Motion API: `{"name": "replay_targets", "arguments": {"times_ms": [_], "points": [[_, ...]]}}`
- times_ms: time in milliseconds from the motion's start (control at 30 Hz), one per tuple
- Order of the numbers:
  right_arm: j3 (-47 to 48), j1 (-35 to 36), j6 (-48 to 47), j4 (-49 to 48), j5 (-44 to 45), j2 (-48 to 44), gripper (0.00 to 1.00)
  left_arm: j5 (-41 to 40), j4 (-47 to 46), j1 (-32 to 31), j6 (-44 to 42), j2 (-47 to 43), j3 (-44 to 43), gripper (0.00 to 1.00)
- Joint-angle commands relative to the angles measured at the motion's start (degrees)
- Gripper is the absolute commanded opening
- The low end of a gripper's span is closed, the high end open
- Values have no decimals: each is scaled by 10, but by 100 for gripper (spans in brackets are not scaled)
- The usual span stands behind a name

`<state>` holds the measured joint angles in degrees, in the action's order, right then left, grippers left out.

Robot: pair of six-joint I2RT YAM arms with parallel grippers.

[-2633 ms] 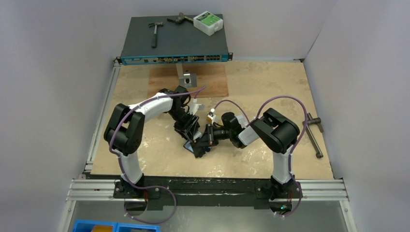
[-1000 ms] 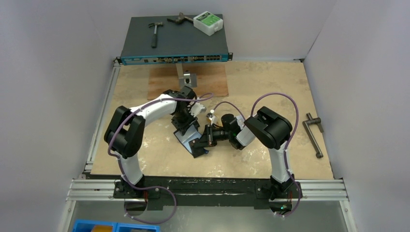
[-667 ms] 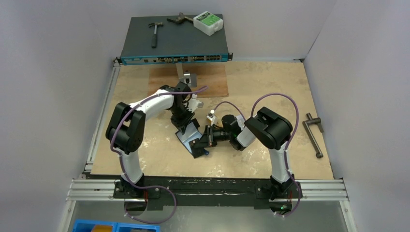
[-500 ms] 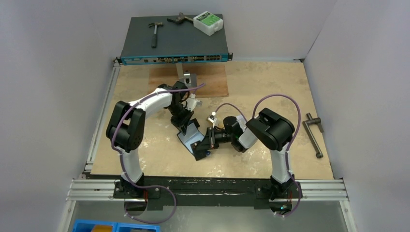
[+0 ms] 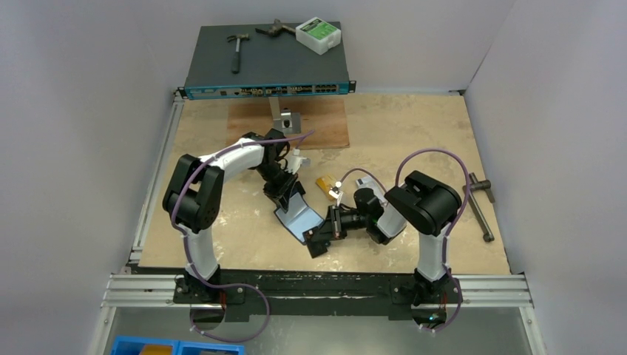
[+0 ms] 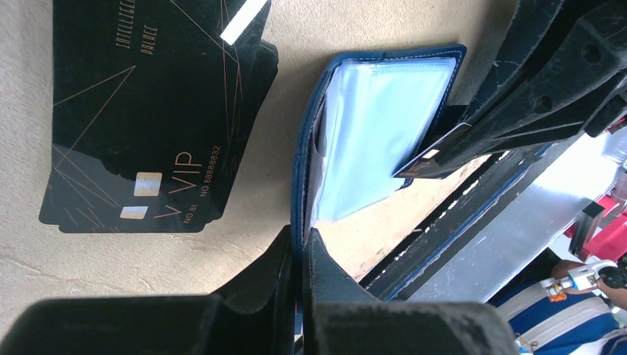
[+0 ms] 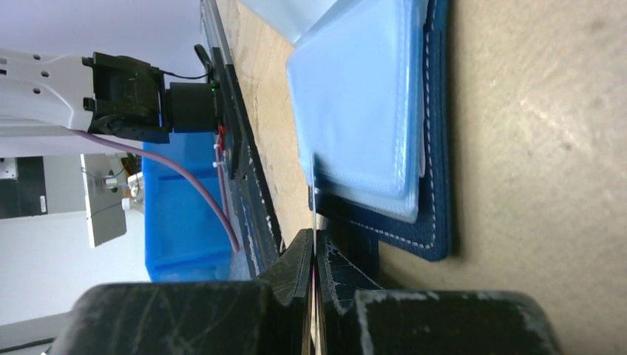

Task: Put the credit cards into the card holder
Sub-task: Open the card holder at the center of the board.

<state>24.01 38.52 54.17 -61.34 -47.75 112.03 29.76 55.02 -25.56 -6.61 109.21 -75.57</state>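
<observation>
The card holder lies open on the table, navy outside and pale blue sleeves inside. My left gripper is shut on its upright cover edge, also seen from above as the left gripper. My right gripper is shut on a thin dark credit card, seen edge-on, whose tip meets the sleeves' near edge. From above, the right gripper sits just right of the holder. Black VIP cards lie beside the holder. An orange-gold card lies behind it.
A network switch at the back carries a hammer and a white-green box. In front of it lie a wooden board and a metal bracket. A metal handle lies at the right. Blue bins sit below the table edge.
My left gripper has shut on the holder's cover. The right gripper has drawn back toward the near right with its card, uncovering the orange-gold card behind it.
</observation>
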Motion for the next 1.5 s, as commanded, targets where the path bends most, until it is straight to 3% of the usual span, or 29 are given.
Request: {"name": "replay_targets", "arguments": {"times_ms": [0,800,1467], "points": [[-31,-7,-6,-7,-6,-7,0,-5,-12,1,-2,-22,5,0],[-45,-15,4,-30,-9,1,0,-2,-18,-6,2,-33,7,0],[-3,-15,-22,62,11,8,0,0,-18,-14,-1,-43,8,0]]}}
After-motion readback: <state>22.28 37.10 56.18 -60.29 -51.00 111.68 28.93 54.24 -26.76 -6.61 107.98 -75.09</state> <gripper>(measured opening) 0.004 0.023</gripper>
